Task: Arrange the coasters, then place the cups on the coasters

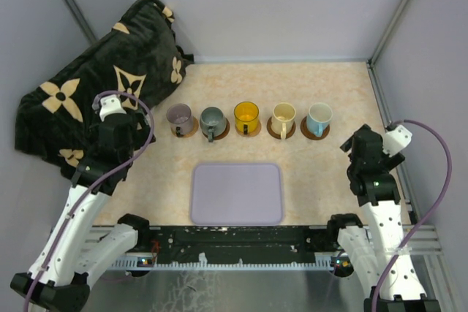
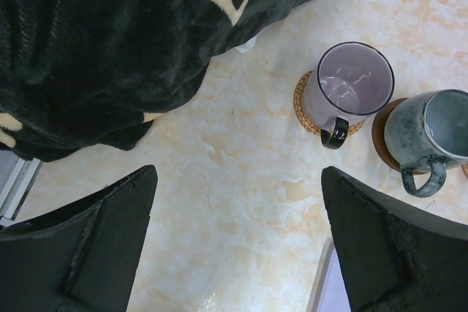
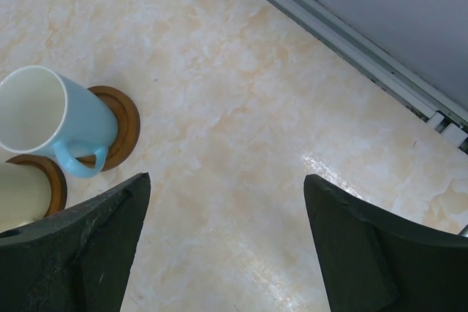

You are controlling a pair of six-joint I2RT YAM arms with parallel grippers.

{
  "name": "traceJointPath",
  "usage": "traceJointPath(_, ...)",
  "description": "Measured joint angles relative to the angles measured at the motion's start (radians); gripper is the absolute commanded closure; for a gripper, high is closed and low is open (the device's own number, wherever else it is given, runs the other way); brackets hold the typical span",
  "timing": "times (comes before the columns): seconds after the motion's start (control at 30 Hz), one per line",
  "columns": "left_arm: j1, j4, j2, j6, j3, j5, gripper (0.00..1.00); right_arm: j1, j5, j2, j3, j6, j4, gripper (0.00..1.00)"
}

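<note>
Several cups stand in a row across the table, each on a brown coaster: purple-grey cup (image 1: 179, 116) (image 2: 349, 84), grey-green cup (image 1: 212, 119) (image 2: 426, 131), yellow-orange cup (image 1: 246, 114), cream cup (image 1: 283, 116) (image 3: 18, 195) and light blue cup (image 1: 319, 116) (image 3: 45, 116). A tan coaster (image 2: 301, 104) shows under the purple cup, a dark coaster (image 3: 121, 123) under the blue one. My left gripper (image 1: 130, 123) (image 2: 238, 177) hangs open over bare table left of the row. My right gripper (image 1: 356, 144) (image 3: 227, 180) stands open right of the blue cup. Nothing is between either pair of fingers.
A lavender rectangular tray (image 1: 236, 193) lies in front of the row, its corner (image 2: 325, 286) by my left gripper. A black blanket with cream flowers (image 1: 102, 78) (image 2: 102, 42) is heaped at the back left. A grey wall rail (image 3: 351, 42) runs along the right edge.
</note>
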Motion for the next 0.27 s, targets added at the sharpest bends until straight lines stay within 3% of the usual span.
traceJointPath(0.27, 0.0, -0.015, 0.011, -0.015, 0.0, -0.02, 0.01, 0.0, -0.006, 0.0, 0.0, -0.005, 0.014, 0.02)
